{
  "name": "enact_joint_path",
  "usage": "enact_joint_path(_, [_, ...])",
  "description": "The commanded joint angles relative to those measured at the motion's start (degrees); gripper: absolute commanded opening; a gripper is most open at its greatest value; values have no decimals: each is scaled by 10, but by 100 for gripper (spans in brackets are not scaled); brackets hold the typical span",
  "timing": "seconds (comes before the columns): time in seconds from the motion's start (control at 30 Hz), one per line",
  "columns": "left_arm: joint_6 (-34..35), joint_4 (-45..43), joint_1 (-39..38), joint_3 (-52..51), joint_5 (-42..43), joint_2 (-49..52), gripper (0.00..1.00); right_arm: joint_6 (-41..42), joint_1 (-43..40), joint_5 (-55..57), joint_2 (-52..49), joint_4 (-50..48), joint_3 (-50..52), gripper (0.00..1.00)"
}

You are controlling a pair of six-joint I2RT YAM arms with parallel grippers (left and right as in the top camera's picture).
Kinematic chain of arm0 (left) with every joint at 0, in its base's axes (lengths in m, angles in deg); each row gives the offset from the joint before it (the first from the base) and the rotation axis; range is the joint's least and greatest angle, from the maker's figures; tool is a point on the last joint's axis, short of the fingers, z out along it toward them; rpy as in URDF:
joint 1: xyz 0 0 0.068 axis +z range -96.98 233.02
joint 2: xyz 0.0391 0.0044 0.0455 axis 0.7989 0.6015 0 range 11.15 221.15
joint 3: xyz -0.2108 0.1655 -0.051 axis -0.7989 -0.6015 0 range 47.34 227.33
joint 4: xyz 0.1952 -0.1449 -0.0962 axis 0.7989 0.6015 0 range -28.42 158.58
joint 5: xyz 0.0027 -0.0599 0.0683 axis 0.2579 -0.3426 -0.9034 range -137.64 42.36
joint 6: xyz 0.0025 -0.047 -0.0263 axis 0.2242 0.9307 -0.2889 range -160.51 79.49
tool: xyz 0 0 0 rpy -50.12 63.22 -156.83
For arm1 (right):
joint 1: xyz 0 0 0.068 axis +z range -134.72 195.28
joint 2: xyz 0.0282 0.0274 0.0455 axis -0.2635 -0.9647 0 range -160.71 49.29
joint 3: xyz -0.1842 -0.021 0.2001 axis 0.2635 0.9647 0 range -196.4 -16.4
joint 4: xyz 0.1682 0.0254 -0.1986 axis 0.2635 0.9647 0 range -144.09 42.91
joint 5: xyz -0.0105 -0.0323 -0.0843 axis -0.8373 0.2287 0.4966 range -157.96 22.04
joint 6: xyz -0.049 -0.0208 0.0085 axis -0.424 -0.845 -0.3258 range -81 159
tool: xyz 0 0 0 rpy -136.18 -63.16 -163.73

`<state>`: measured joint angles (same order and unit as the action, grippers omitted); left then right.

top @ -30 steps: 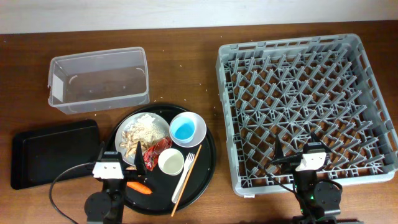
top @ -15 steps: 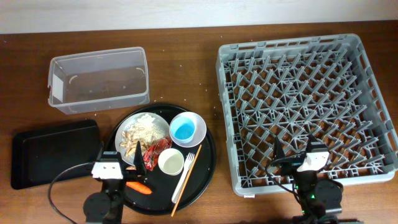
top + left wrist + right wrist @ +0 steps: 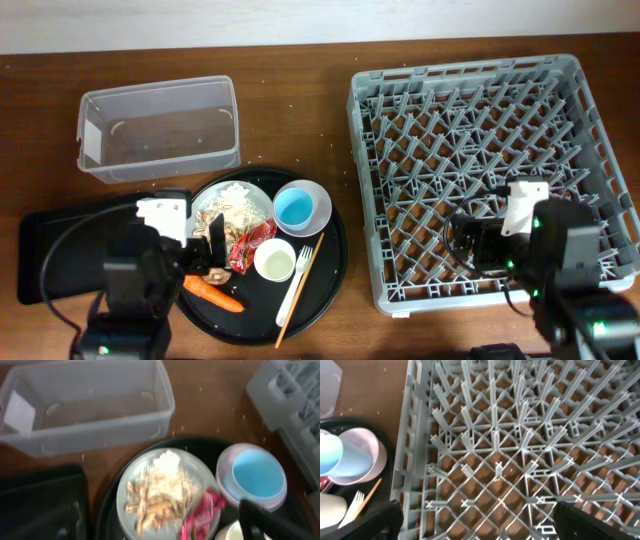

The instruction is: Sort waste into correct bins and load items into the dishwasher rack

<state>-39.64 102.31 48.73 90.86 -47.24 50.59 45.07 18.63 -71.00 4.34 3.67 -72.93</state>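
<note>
On the round black tray a white plate carries rice and shredded food, with a red wrapper at its rim. A carrot, small white cup, fork and chopsticks lie alongside. The light blue cup sits in the white bowl. My left gripper hangs open above the plate, holding nothing. Over the near-left part of the grey dishwasher rack my right gripper is open and empty.
The clear tub stands behind the round tray. The shallow black rectangular tray lies at the left, partly under my left arm. The rack's upright pegs fill the space below my right gripper.
Both arms have swung up and away from the table's near edge. The left one now hangs over the plate and the right one over the rack. Both grippers stayed open.
</note>
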Motion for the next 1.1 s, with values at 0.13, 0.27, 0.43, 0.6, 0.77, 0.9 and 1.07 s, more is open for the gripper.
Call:
enact_joint_path(0.13, [-4,69,3,50,17,35,99,4,-4,-28,-45,37,-30,98])
enact_joint_path(0.27, [25,61,3,48,48,81,99,4,-4,-28,-47,50,-30,98])
enact_joint_path(0.43, [47,68,3,48,110,252,99,4,-4,-28,-47,60,-29,98])
enact_joint_path(0.6, [49,86,3,48,126,387,89,4,-4,-28,-47,60,-29,98])
enact_joint_path(0.77, [49,95,3,48,140,456,57,4,-4,-27,-47,60,-30,98])
enact_joint_path(0.9, [49,95,3,48,140,456,17,4,-4,-28,-47,60,-29,98])
enact_joint_path(1.07, [49,96,3,57,140,456,1,4,-4,-28,-47,60,-29,98])
